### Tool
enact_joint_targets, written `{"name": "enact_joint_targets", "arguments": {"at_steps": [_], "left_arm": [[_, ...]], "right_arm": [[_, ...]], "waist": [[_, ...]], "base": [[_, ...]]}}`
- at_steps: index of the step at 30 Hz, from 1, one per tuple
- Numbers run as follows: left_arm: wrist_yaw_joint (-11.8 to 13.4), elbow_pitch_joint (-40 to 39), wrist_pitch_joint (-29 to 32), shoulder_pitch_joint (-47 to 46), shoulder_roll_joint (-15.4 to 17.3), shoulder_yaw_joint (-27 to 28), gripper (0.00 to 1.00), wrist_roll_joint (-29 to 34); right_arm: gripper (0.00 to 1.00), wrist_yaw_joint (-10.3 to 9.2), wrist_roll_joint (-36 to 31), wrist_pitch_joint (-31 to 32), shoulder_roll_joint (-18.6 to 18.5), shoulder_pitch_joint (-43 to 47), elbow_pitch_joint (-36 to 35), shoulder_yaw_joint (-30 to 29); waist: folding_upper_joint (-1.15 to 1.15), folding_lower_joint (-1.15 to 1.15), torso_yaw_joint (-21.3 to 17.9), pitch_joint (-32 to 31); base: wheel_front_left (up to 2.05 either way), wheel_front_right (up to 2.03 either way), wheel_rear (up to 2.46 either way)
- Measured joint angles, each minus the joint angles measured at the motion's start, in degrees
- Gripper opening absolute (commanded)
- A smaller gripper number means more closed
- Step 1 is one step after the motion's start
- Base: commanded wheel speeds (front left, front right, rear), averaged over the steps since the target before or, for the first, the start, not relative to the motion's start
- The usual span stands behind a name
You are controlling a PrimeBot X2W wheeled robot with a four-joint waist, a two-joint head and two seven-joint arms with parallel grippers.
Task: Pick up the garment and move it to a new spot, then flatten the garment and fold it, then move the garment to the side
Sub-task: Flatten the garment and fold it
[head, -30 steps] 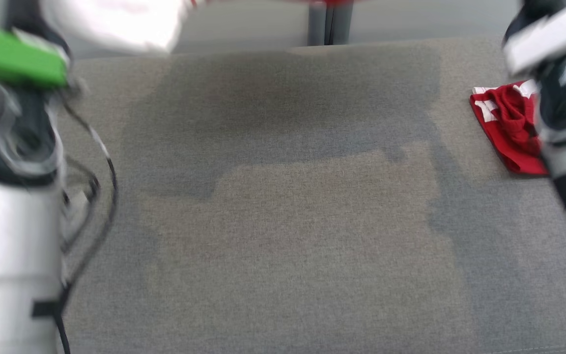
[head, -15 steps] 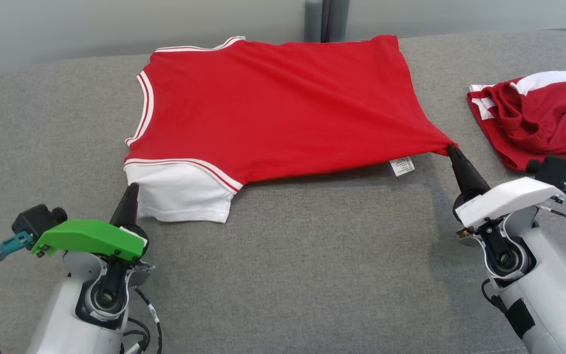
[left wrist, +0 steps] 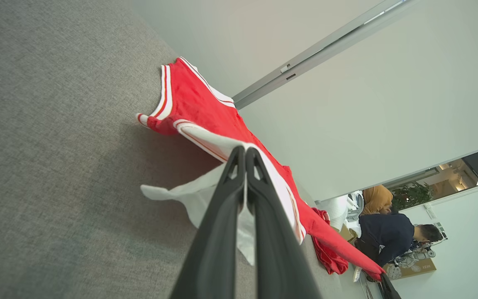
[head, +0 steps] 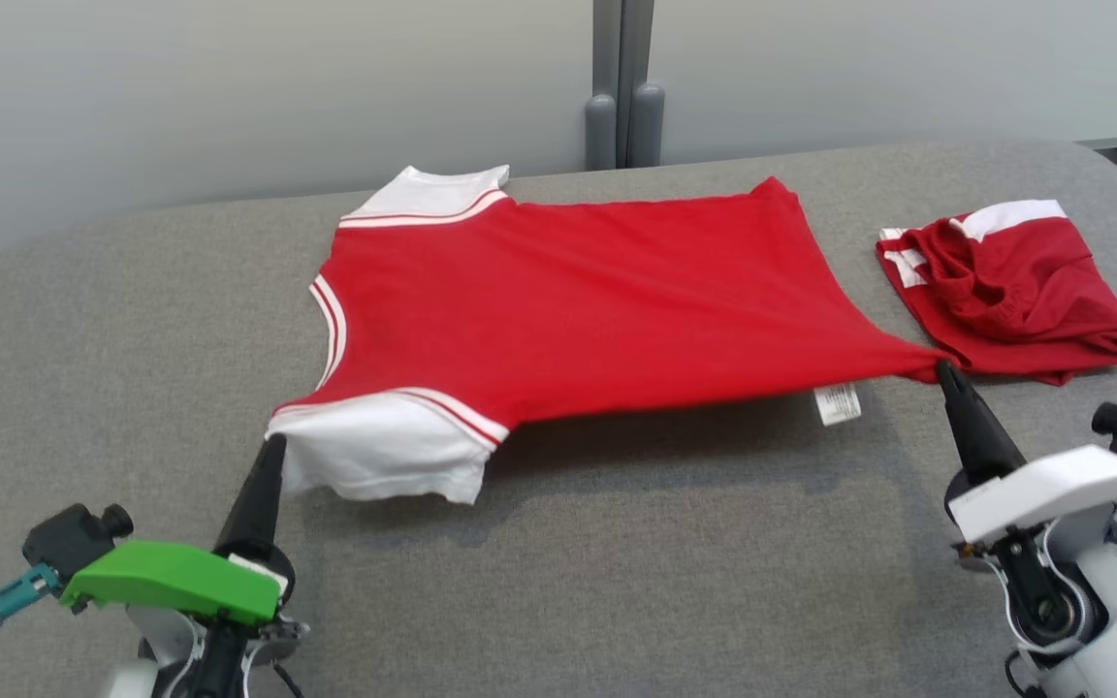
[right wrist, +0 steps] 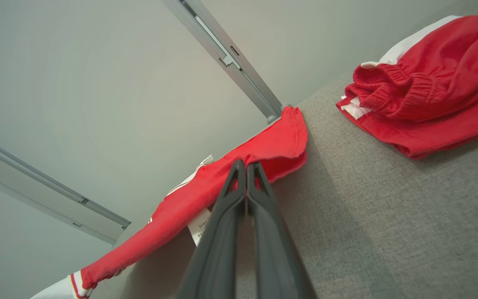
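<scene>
– While both sets of jaws are clenched, each has cloth in it: left gripper (head: pixel 272 442) pinches the white sleeve (head: pixel 374 454) near its striped band, right gripper (head: pixel 943 366) pinches the red bottom corner of the garment (head: pixel 578 301).
– Tips fully together?
– Left wrist view: my fingers (left wrist: pixel 218 224) meet at the tips with white fabric caught between them. Right wrist view: same, tips pressed onto a red fold of hem.
– Where's the garment sitting?
– Spread sideways across the grey cushion (head: pixel 617 582), neck to my left, hem to my right. Near edge is raised off the surface between my two grips, with shadow under it. Far edge lies on the cushion near the back. Care label (head: pixel 838 403) hangs under the near edge, just beside the right gripper.
– Anything else around?
– Folded red shorts (head: pixel 1014 291) with white trim, on the cushion to my right, just past the right gripper's tip. Gripped corner either touches them or sits just short, can't tell which. Pale wall (head: pixel 229 87) behind, grey post (head: pixel 624 107) in the middle. Two people (left wrist: pixel 388 236) far off in the left wrist view.
</scene>
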Motion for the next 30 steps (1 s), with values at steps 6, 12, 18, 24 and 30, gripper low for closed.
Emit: {"name": "enact_joint_targets", "arguments": {"at_steps": [6, 12, 18, 24, 30], "left_arm": [[1.6, -5.6, 1.9, 8.6, 1.9, -1.4, 0.00, 0.0], [3.3, -10.4, 3.7, 12.5, 3.0, -2.2, 0.00, 0.1], [7.7, -12.2, 5.1, 17.1, 4.4, -2.2, 0.00, 0.4], [8.1, -11.7, 5.3, 17.2, 4.5, -1.9, 0.00, 0.6], [8.6, -8.5, 4.3, 17.0, 4.6, -0.2, 0.00, 1.3]], "right_arm": [[0.00, 0.00, -0.3, 0.7, -2.6, 8.3, -1.3, 1.2], [0.00, 0.00, -0.9, 1.7, -3.2, 10.3, -2.3, 2.4], [0.00, -0.02, -1.3, 3.1, -3.0, 11.9, -2.2, 4.4], [0.00, -0.62, -2.2, 3.1, -3.2, 13.2, -0.7, 4.7], [0.00, -0.60, -3.5, 2.9, -2.5, 13.2, 0.3, 5.9]], "waist": [[0.00, 0.00, 0.3, -2.5], [0.00, 0.00, 1.3, -2.6], [0.00, 0.00, 1.9, -2.4], [0.00, 0.00, 2.3, -2.0], [0.00, 0.00, 1.7, -1.5]], "base": [[0.00, 0.00, 0.00], [0.00, 0.00, 0.00], [0.00, 0.00, 0.00], [0.00, 0.00, 0.00], [0.00, 0.00, 0.00]]}}
